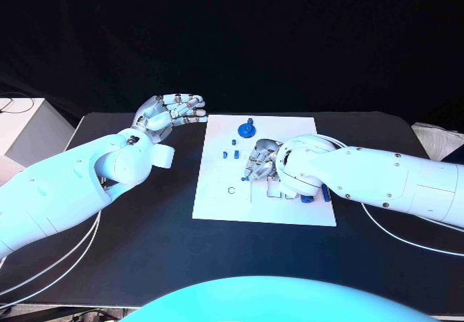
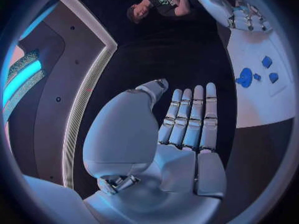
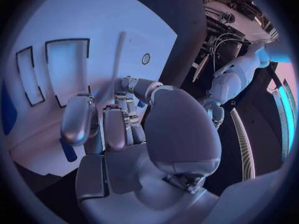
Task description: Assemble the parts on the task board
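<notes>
The white task board [image 1: 218,201] lies in the middle of the black table. A round blue part [image 1: 247,126] stands near its far edge, with small blue parts [image 1: 235,141] just in front of it. My right hand [image 1: 261,161] is over the board's middle, fingers bent down onto it [image 3: 118,124]; a blue piece [image 3: 69,152] lies under one fingertip, and whether it is held is hidden. Another blue part [image 1: 308,198] lies by my right wrist. My left hand [image 1: 169,111] is raised left of the board's far corner, its fingers [image 2: 187,119] partly bent and its palm empty.
Two rectangular outlines [image 3: 69,69] and a small black ring [image 3: 146,58] mark the board near my right hand. A white box [image 1: 29,121] stands off the table's left edge. Cables [image 1: 406,235] trail over the table to the right of the board.
</notes>
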